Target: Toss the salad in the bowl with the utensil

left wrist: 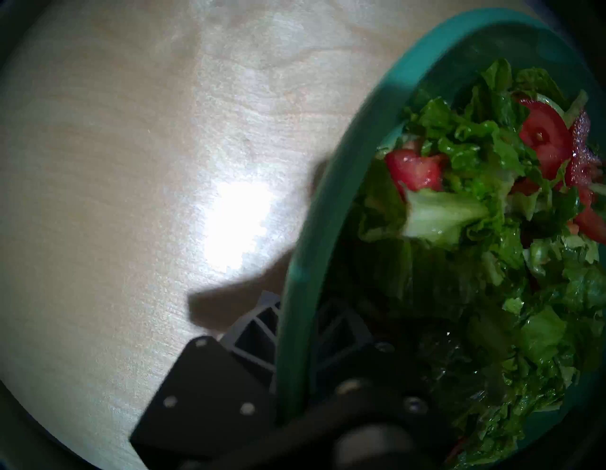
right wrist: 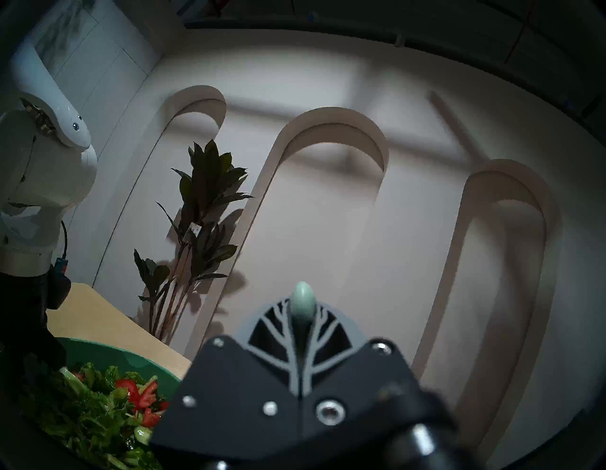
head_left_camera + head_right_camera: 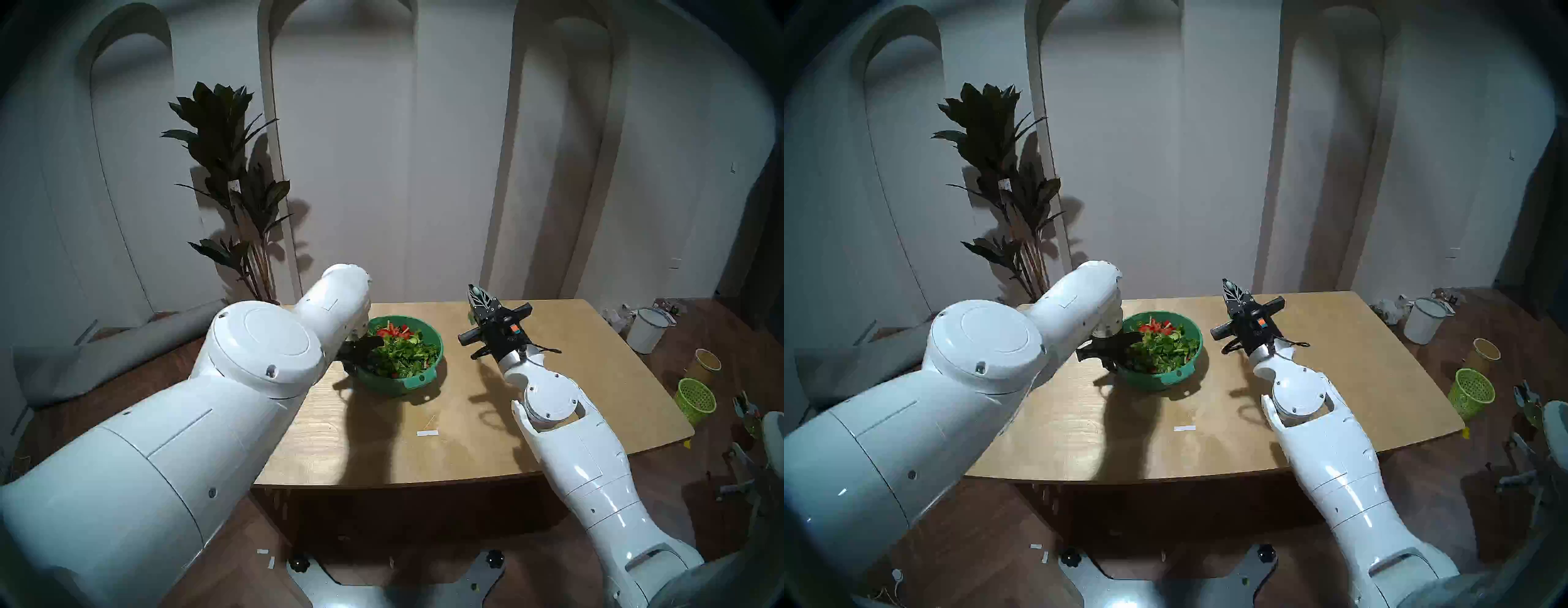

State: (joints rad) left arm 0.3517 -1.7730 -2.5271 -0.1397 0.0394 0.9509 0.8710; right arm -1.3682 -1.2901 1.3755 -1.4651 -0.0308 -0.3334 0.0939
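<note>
The green bowl (image 3: 426, 375) stands on the wooden table (image 3: 572, 382), heaped with salad (image 3: 403, 350) of lettuce and red tomato. My left gripper (image 3: 360, 352) is shut on the bowl's left rim (image 1: 328, 197), one finger (image 1: 259, 325) outside the wall and the other inside by the salad (image 1: 475, 197). To the right of the bowl, my right gripper (image 3: 476, 295) hangs above the table, pointing up and away, shut on the utensil (image 2: 303, 300). Only its pale mint rounded end pokes out past the fingertips. The bowl (image 2: 131, 357) lies at that view's lower left.
A tall potted plant (image 3: 237, 191) stands behind the table's far left corner. A white tape strip (image 3: 427, 433) lies on the table in front of the bowl. On the floor at the right are a white bucket (image 3: 647, 331), a yellow cup (image 3: 706, 365) and a lime mesh basket (image 3: 695, 399).
</note>
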